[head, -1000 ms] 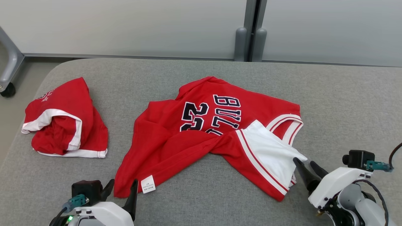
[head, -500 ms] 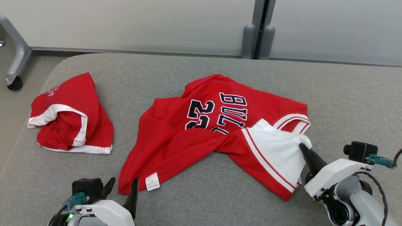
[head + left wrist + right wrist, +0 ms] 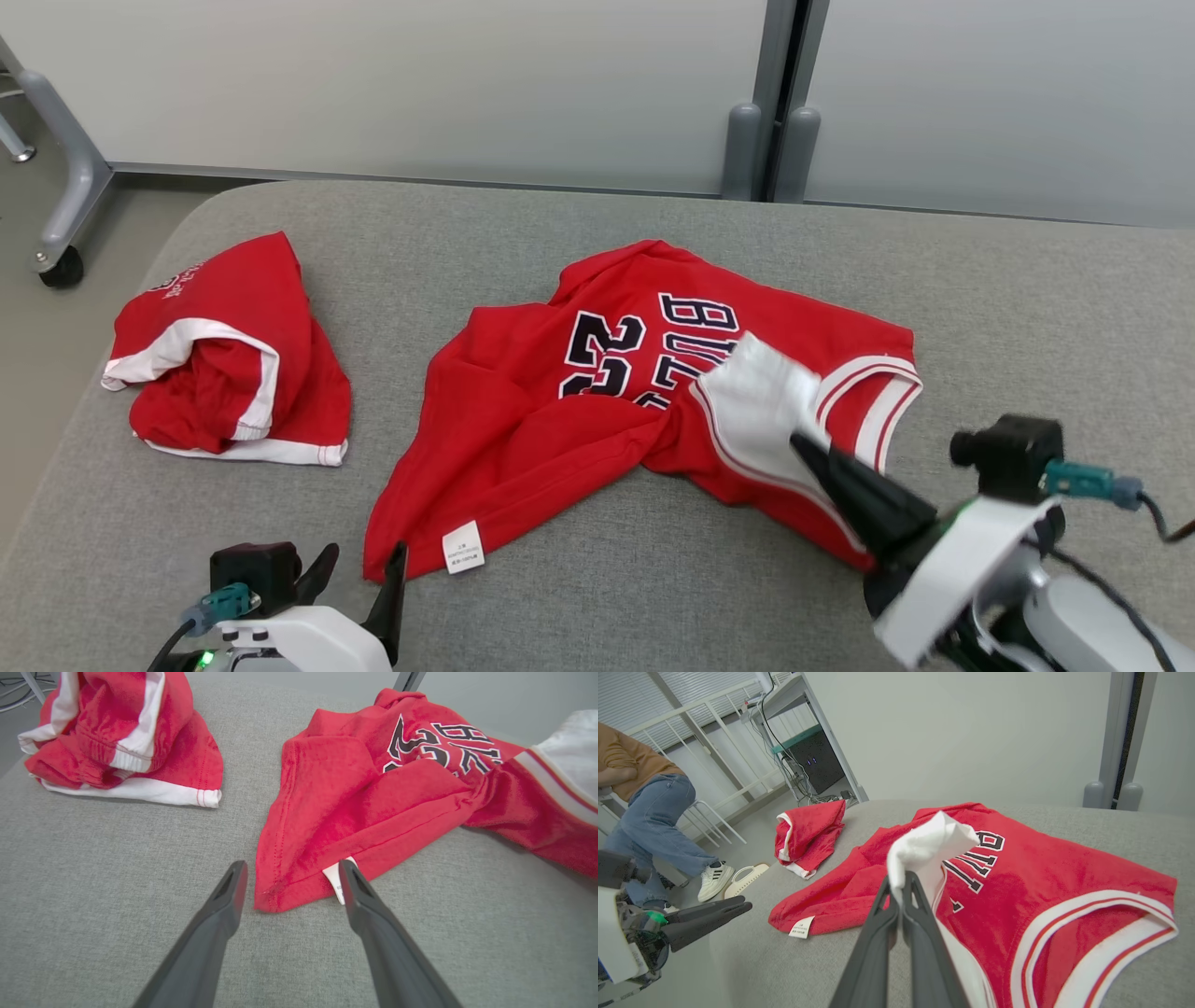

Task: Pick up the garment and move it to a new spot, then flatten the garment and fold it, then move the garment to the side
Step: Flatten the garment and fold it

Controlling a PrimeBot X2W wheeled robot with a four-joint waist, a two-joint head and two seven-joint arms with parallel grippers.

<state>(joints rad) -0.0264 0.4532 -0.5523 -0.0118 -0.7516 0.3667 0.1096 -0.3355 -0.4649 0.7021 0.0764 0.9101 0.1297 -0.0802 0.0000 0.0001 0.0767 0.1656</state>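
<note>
The garment (image 3: 523, 439) is a red jersey with dark lettering and white trim, crumpled on the grey padded surface (image 3: 653, 588). My right gripper (image 3: 801, 442) is shut on its white flap (image 3: 761, 392) and holds that flap raised above the jersey's right side. In the right wrist view the flap (image 3: 924, 847) bunches over my shut right gripper (image 3: 901, 883), with the garment (image 3: 1041, 872) spread below. My left gripper (image 3: 366, 553) stands open at the hem corner by the white label (image 3: 464, 547). In the left wrist view that corner of the garment (image 3: 336, 812) lies between my left gripper's (image 3: 289, 870) fingers, on the surface.
A second red and white garment (image 3: 224, 373) lies bunched at the surface's left end. A wall with a grey post (image 3: 747, 149) runs behind. In the right wrist view a person (image 3: 644, 807) sits beyond the left edge, near a metal rack (image 3: 794, 700).
My right gripper has shut on the white flap and lifted it up and leftward over the jersey. The camera has shifted. My left gripper has stayed open by the hem.
</note>
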